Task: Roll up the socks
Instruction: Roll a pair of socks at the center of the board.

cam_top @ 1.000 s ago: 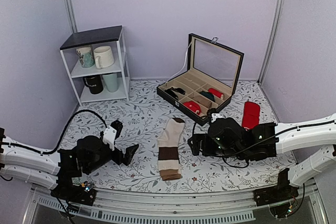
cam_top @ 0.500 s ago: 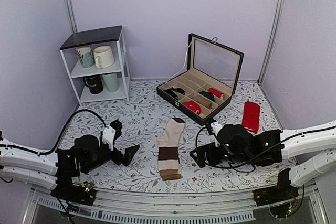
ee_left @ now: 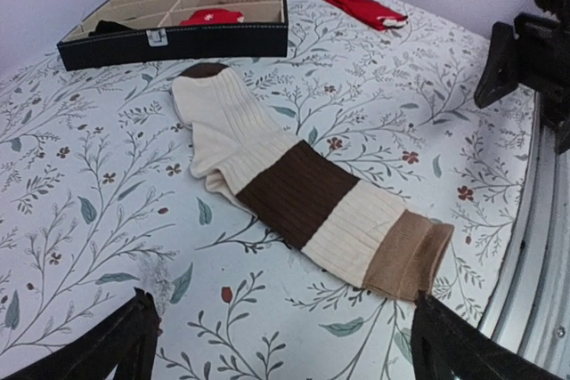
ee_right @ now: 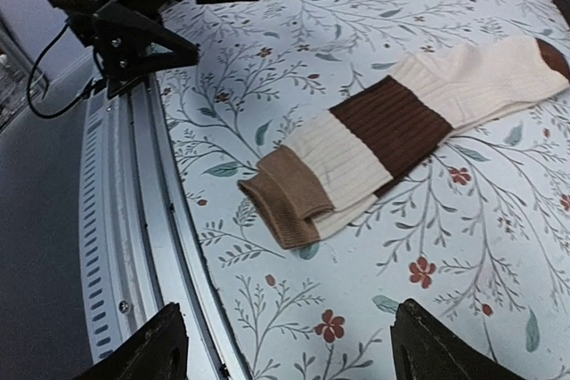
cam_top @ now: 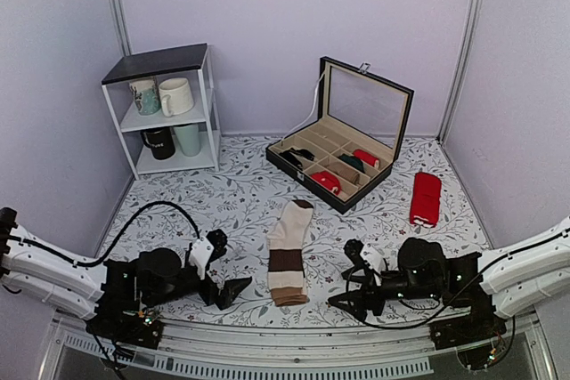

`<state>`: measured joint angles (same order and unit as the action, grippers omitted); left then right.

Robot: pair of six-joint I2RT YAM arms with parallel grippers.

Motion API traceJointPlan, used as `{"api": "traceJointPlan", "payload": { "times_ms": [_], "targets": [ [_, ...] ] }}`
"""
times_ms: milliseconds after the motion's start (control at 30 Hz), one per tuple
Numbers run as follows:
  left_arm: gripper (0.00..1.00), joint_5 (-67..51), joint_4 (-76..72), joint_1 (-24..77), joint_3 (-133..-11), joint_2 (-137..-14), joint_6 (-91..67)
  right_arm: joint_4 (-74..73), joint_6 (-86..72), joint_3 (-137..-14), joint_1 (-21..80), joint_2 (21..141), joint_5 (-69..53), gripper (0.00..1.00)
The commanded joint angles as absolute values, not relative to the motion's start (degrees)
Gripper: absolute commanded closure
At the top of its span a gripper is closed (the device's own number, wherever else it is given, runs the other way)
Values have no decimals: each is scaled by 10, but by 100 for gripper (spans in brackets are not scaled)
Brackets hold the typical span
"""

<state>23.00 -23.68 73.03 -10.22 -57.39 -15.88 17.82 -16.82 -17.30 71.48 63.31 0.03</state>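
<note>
The banded socks (cam_top: 288,253) lie flat and stacked on the floral table, tan cuffs toward the near edge, dark toe far. They also show in the left wrist view (ee_left: 294,180) and the right wrist view (ee_right: 392,131). My left gripper (cam_top: 227,271) is open and empty, low over the table just left of the tan cuffs (ee_left: 405,255). My right gripper (cam_top: 349,287) is open and empty, low over the table to the right of the cuffs (ee_right: 285,193), near the front rail.
A black compartment box (cam_top: 337,164) with its lid up holds red and dark rolled bundles at the back. A plain red pair (cam_top: 425,196) lies at the right. A white shelf (cam_top: 169,113) with mugs stands at the back left. The metal rail (ee_right: 134,220) runs along the near edge.
Both arms have dropped and drawn toward the near edge. The right gripper swung down from beside the socks' middle to near the cuffs; the left moved right toward the cuffs. The socks have not moved.
</note>
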Motion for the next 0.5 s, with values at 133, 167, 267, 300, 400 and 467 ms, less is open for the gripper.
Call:
{"api": "traceJointPlan", "payload": {
  "times_ms": [133,167,267,300,400,467],
  "targets": [
    [1,240,-354,751,-91,-640,-165,406,-23,-175,650,764,-181,28],
    [1,242,-362,751,-86,-638,-162,412,-11,-184,649,783,-189,28],
    [1,242,-385,754,-70,-627,-146,412,30,-220,649,854,-228,30],
    [0,244,-384,754,-66,-620,-147,413,41,-231,648,875,-242,31],
    [1,242,-375,754,-60,-602,-148,424,71,-252,648,911,-276,35],
    [0,238,-369,755,-57,-594,-151,447,88,-252,648,919,-280,36]
  ]
}}
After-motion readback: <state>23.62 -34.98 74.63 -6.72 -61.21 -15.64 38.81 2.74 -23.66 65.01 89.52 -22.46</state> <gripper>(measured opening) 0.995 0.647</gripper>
